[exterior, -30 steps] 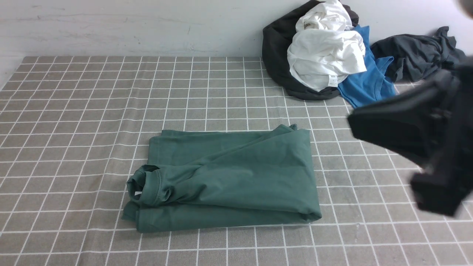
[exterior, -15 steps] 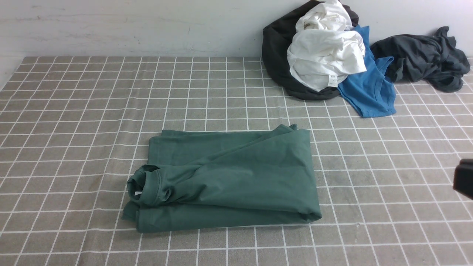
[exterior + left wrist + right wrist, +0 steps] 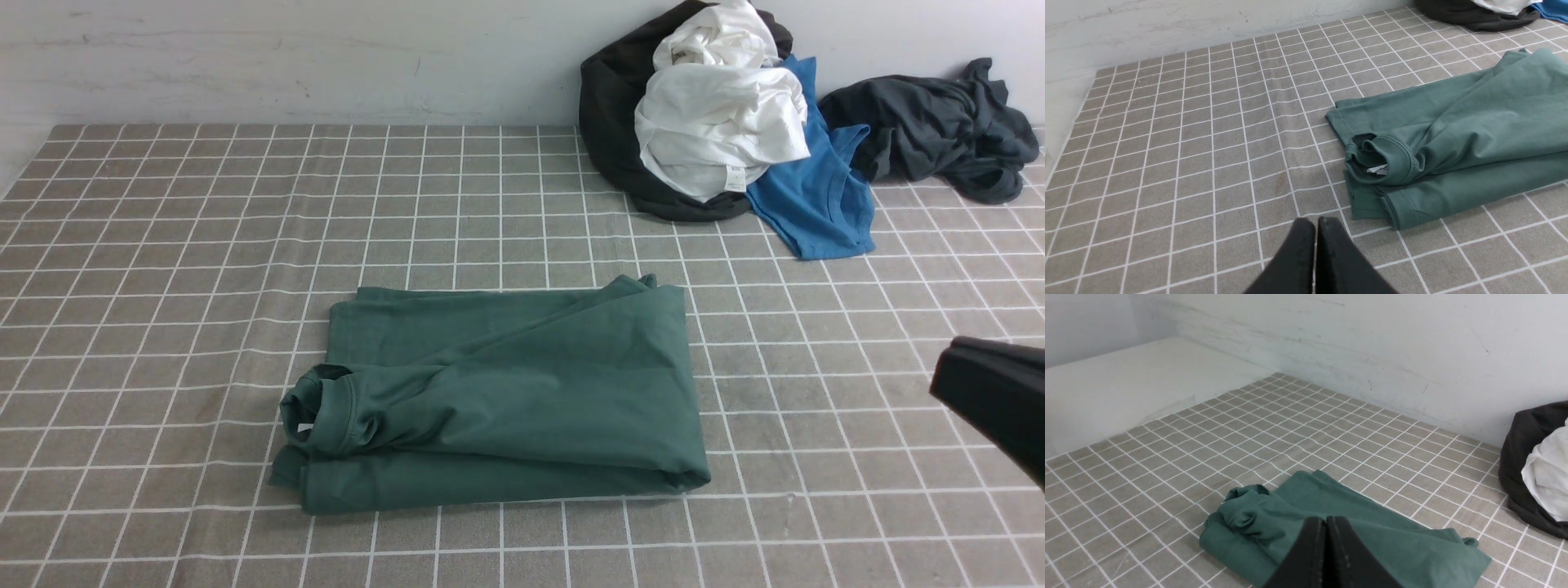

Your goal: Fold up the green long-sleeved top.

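The green long-sleeved top (image 3: 522, 392) lies folded into a rough rectangle in the middle of the checked cloth, its ribbed neck bunched at its left end. It also shows in the left wrist view (image 3: 1453, 134) and the right wrist view (image 3: 1404, 543). My right gripper (image 3: 947, 377) hangs shut at the right edge, well clear of the top and holding nothing; its fingertips (image 3: 1326, 519) press together. My left gripper (image 3: 1316, 220) is shut and empty over bare cloth just short of the top's neck end. It is outside the front view.
A pile of clothes sits at the back right against the wall: a black garment (image 3: 612, 122), a white one (image 3: 718, 114), a bright blue t-shirt (image 3: 816, 196) and a dark grey garment (image 3: 931, 122). The grey checked cloth (image 3: 163, 245) covers the table.
The right arm, large at the right a second ago, pulled back almost out of view, then came a little way in again lower down. The top has not moved.
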